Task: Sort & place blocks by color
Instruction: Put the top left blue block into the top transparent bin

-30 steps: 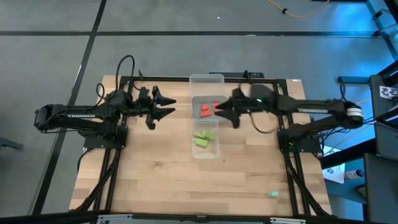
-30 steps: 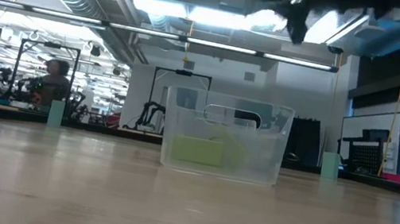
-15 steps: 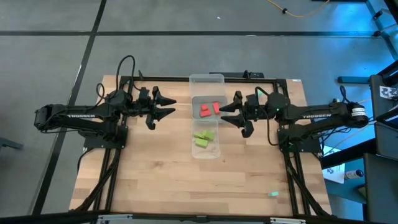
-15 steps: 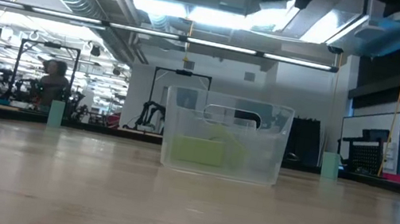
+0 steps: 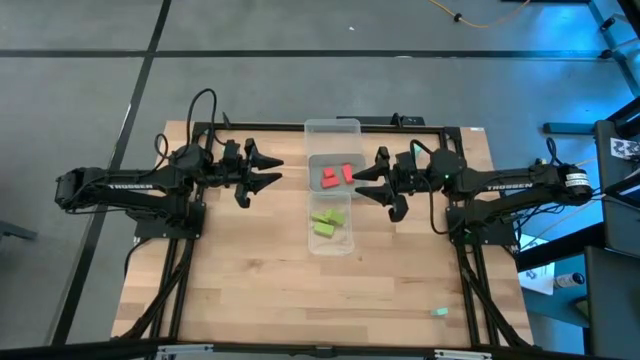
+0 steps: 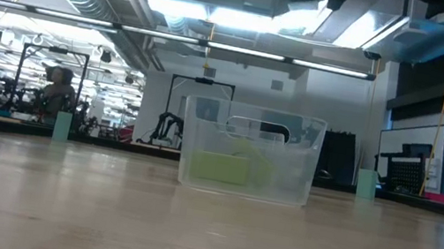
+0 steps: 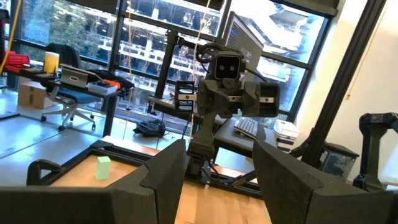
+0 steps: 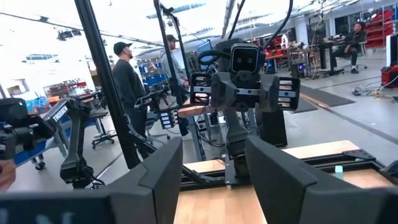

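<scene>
HIGH: red blocks point(image 5: 336, 175) and lime blocks point(image 5: 327, 222) lie in separate compartments of clear tray point(image 5: 333, 127); a mint block point(image 5: 440, 312) sits far off, likely unsorted | left gripper point(image 5: 272, 170) and right gripper point(image 5: 357, 182) flank tray, fingers apart, empty | LOW: lime visible through tray wall | WRISTS: both fingers spread, holding nothing.

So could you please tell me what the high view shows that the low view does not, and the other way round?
Only the high view shows the open left gripper and open right gripper either side of the clear plastic tray, the red blocks in its middle compartment, and a small mint teal-green block lying on the wooden table. Only the low view shows the room behind, with a person at a far bench. Both show the tray and the lime yellow-green blocks in it.
</scene>
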